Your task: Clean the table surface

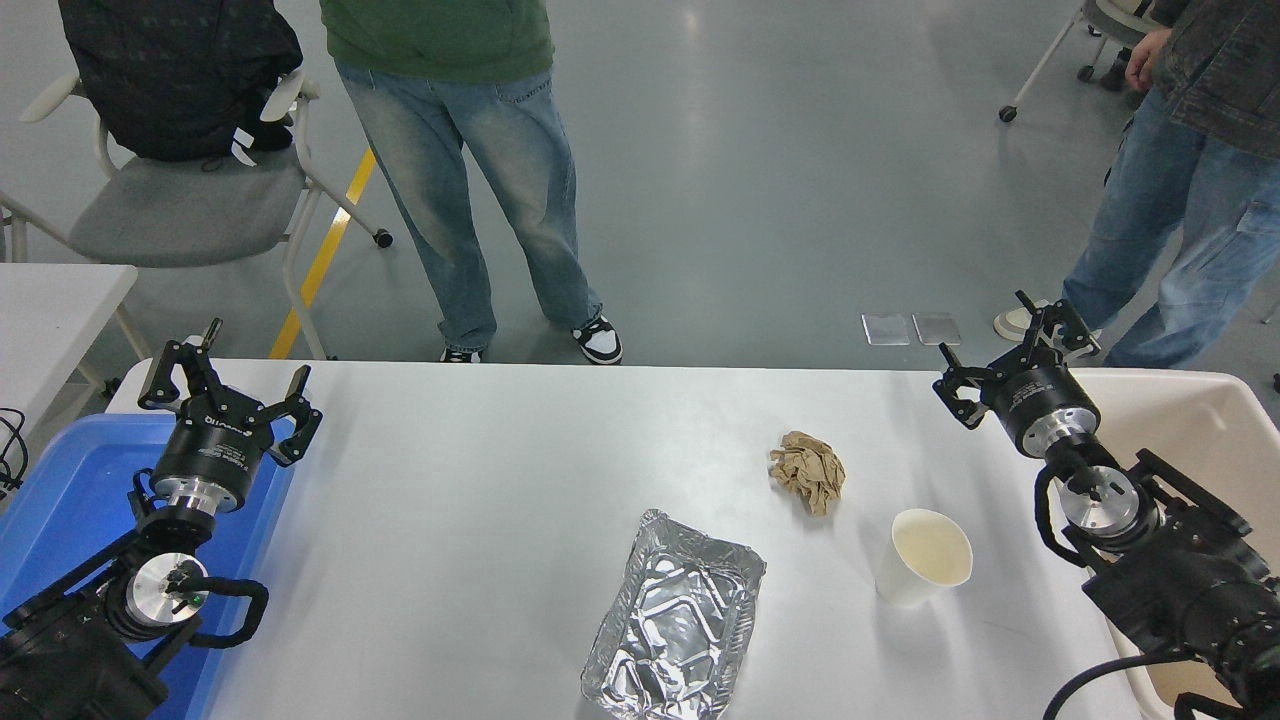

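Nothing is gripped yet: right gripper (pixel 1003 362) is held spread, empty, at far right edge of the table surface (pixel 450 520). Paper cup (pixel 925 556), crumpled napkin (pixel 808 470), foil tray (pixel 675 628) remain. Cup is judged nearest; descent and grasp needed. Left gripper (pixel 228 385) is parked, fingers apart, over blue bin (pixel 60 490).

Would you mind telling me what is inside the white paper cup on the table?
The paper cup stands upright and open, and its visible inner wall and bottom look empty. Its near rim hides part of the inside, so a small remnant there cannot be ruled out.
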`<state>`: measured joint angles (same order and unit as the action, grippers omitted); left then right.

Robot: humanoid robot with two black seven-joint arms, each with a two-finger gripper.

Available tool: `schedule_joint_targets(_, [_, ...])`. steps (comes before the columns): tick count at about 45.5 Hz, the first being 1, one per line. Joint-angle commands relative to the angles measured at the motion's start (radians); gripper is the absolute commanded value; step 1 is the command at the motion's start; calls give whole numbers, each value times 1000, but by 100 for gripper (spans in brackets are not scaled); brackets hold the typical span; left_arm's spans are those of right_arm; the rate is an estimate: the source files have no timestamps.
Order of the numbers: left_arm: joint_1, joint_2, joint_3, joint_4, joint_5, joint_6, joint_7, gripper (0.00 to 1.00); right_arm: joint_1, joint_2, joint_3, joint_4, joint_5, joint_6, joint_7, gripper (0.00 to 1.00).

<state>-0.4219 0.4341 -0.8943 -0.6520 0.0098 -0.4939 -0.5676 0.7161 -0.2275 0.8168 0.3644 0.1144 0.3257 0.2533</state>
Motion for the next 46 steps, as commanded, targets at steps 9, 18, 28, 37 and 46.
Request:
schedule_joint_targets(9, [0, 0, 0, 0, 1, 0, 0, 99, 13, 0, 1, 1, -1, -1, 0, 99])
schedule_joint_targets(18, [0, 0, 0, 0, 1, 0, 0, 99, 20, -1, 1, -1, -1, -2, 0, 99])
schedule_joint_targets(28, [0, 0, 0, 0, 1, 0, 0, 99, 19, 3, -2, 1, -1, -2, 0, 99])
schedule_joint_targets(37, [0, 0, 0, 0, 1, 0, 0, 99, 16, 5, -1, 2, 1, 1, 0, 99])
schedule_joint_targets(46, [0, 0, 0, 0, 1, 0, 0, 99, 20, -6, 4, 1, 1, 4, 0, 99])
